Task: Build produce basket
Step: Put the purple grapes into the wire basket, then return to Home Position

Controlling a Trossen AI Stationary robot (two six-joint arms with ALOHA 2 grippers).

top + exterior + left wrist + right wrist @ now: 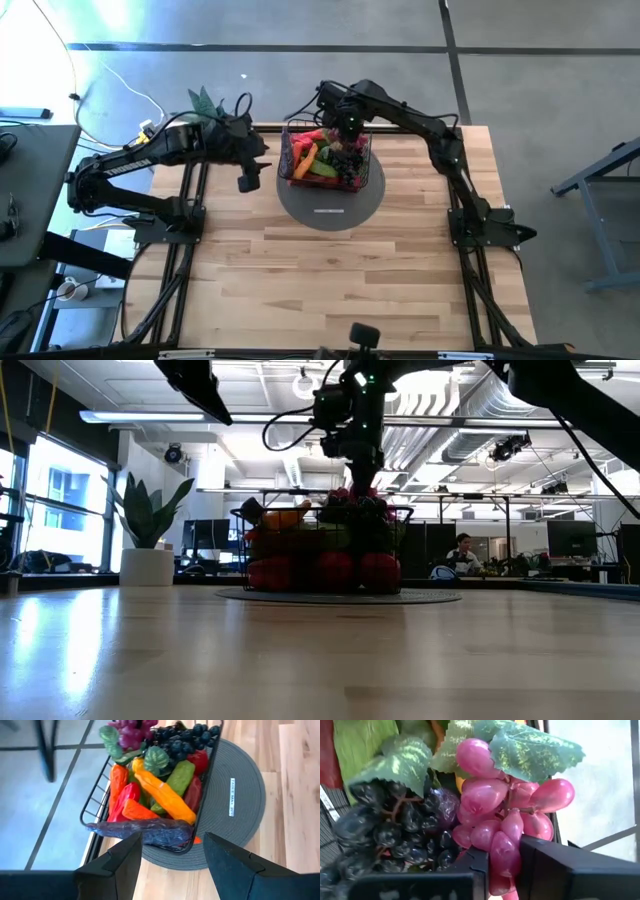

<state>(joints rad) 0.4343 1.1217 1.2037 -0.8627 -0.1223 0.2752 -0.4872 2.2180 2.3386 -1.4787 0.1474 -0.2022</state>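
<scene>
Basket (300,170) on grey mat (330,210), far centre, heaped with produce (160,790). Right gripper (502,865) clamps pink grapes (505,805) above it; we'd release low, gently. Left gripper (170,862) hangs left, fingers apart, empty.

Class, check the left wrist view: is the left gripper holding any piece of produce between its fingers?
No: the left gripper is open with nothing between its fingers, hovering beside the basket, in which the eggplant lies.
</scene>
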